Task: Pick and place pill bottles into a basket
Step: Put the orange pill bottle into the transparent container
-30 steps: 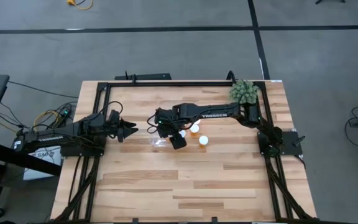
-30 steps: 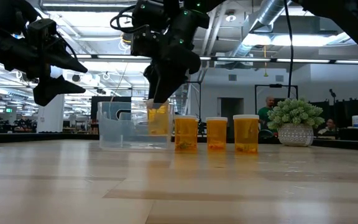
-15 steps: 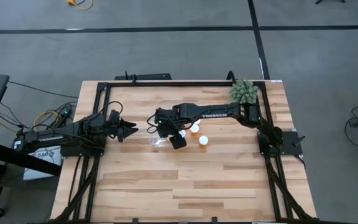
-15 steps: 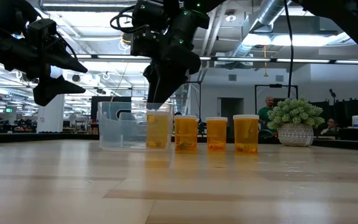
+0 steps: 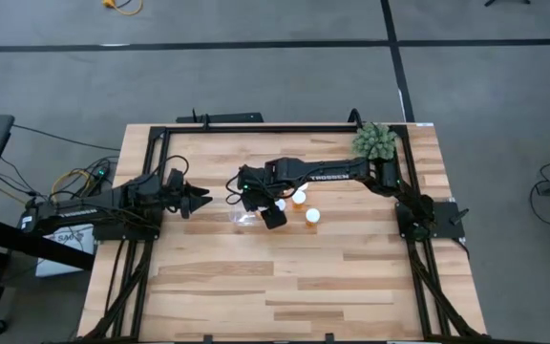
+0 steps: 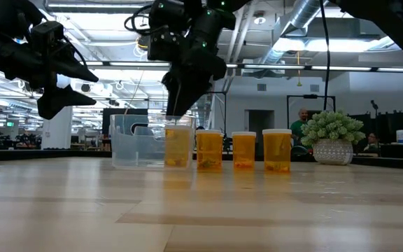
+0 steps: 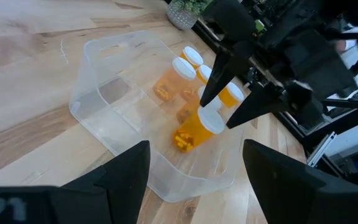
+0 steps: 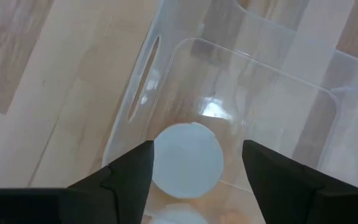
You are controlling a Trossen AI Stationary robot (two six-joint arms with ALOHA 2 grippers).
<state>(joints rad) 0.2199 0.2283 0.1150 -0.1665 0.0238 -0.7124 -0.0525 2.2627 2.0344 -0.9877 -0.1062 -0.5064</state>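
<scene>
The clear basket (image 7: 104,106) stands on the wood table left of centre (image 5: 240,218). One orange pill bottle with a white cap (image 6: 177,143) stands upright on the basket's floor. My right gripper (image 6: 179,112) hangs open just above it, a finger on either side of the cap (image 8: 187,155), apart from it. Five more pill bottles (image 6: 209,150) (image 6: 244,150) (image 6: 277,150) stand on their bases on the table to the basket's right. My left gripper (image 6: 93,84) is open and empty, above the table to the basket's left (image 5: 203,201).
A green spiky potted plant (image 5: 376,141) stands at the table's far right corner. A black frame (image 5: 256,129) runs along the table's edges. Bare wood (image 5: 285,287) fills the near half of the table.
The pill bottle, held a little above the basket's floor a second ago, has come down out of my right gripper's fingers and now stands on the floor. My right gripper has stayed over it, its fingertips now clear above the cap.
</scene>
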